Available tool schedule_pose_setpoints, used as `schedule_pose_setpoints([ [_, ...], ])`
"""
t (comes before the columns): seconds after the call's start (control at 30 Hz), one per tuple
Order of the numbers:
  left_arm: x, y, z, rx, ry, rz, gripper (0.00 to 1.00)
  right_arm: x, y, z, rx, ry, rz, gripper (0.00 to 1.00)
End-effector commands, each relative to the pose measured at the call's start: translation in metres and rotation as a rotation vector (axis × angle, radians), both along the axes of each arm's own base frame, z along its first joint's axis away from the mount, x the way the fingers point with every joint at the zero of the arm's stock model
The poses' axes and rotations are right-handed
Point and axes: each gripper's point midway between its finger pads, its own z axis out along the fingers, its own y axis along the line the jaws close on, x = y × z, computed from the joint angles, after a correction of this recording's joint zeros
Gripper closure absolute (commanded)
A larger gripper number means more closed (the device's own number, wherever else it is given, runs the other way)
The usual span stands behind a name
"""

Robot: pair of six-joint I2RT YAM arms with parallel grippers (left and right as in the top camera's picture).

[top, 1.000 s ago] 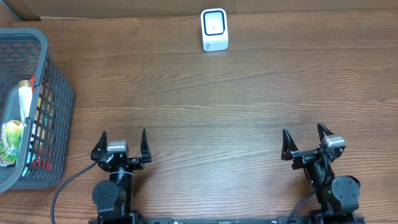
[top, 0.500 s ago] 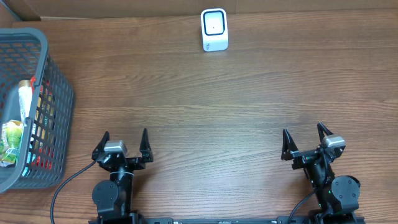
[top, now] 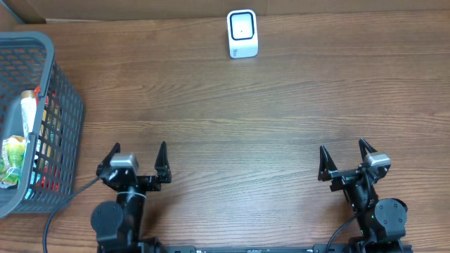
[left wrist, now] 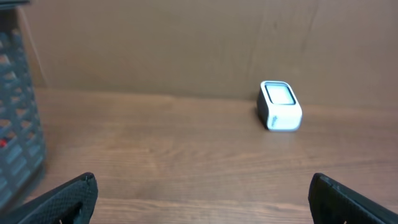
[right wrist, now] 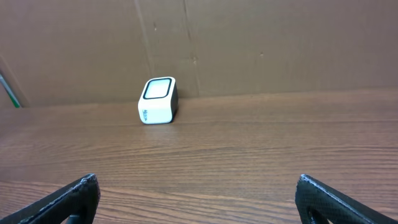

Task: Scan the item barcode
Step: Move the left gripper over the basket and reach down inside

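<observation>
Our left claw (top: 139, 152) stands spread and empty by the tabletop's (top: 246, 119) near edge; our right claw (top: 342, 150) likewise, toward the near right corner. The packets (top: 13, 160) to scan lie in the grey basket (top: 68, 105) at the left edge, well apart from the white scanner (top: 242, 33) at the far edge. We fear a claw snagging the basket's mesh, or pinching two packets together.

One white scanner (top: 242, 33) stands at the far edge of the one wooden table (top: 246, 119). One grey mesh basket (top: 65, 95) sits at the left. At least two packets show in it, a green-and-yellow packet (top: 13, 158) and a pale upright packet (top: 28, 112); any others are too hidden behind the mesh to count. Two grippers are at the near edge, the left gripper (top: 138, 149) and the right gripper (top: 342, 146), each with two fingers.
</observation>
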Motion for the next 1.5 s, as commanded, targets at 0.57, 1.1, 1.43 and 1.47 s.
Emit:
schedule_pose_setpoints([
  [0.57,0.034,-0.013,0.16,-0.096,0.408,-0.096,0.0,0.0,-0.002,-0.002,0.004,-0.002,-0.011,0.0],
  [1.1,0.076,-0.008,0.21,-0.08,0.639,-0.124,0.0,0.0,-0.002,-0.002,0.004,-0.002,-0.011,0.0],
  [1.43,0.059,0.12,0.215,-0.212,0.591,0.426,0.0,0.0,-0.002,-0.002,0.003,-0.002,-0.011,0.0],
  [1.47,0.053,0.14,0.215,-0.211,0.588,0.5,0.0,0.0,-0.002,-0.002,0.004,-0.002,-0.011,0.0],
])
